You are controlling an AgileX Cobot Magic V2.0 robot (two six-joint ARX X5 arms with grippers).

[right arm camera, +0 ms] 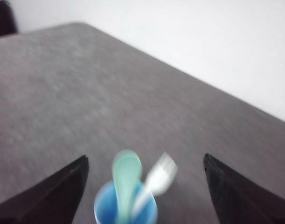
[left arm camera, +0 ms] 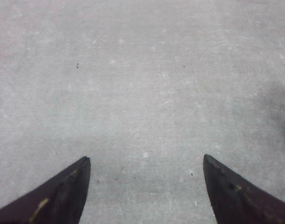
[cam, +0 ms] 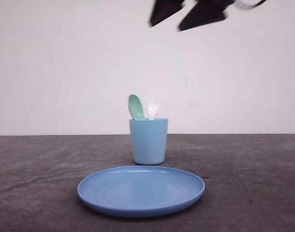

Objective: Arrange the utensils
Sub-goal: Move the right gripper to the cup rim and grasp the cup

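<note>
Spoon (cam: 135, 107) and fork (cam: 153, 107) both stand in the blue cup (cam: 148, 141), handles down, heads poking above the rim. Spoon bowl is on the left, leaning slightly left; fork is on the right, about upright, tines up. The two heads sit just beside each other; can't tell if they touch.

Cup stands upright on the grey worktop (cam: 253, 183), about centre, just behind the blue plate (cam: 141, 189). From the front the plate's far rim overlaps the cup's base; can't tell whether they touch. Nothing is lying on the plate.

Right tool (cam: 187, 13): dark fingers at the top of the front view, high above the cup and a bit to its right, blurred. In the right wrist view the tool (right arm camera: 146, 161) is spread wide, gripping nothing, and the cup (right arm camera: 126, 207) with spoon (right arm camera: 127, 175) and fork (right arm camera: 157, 179) sits between the two fingers, well below them. That view is motion-blurred too.

Left tool (left arm camera: 146, 161): spread wide, gripping nothing, over bare worktop (left arm camera: 142, 84). A small pale sliver shows at the edge of that view; too little of it to identify.

Both utensils in the cup, both tools clear of them.
</note>
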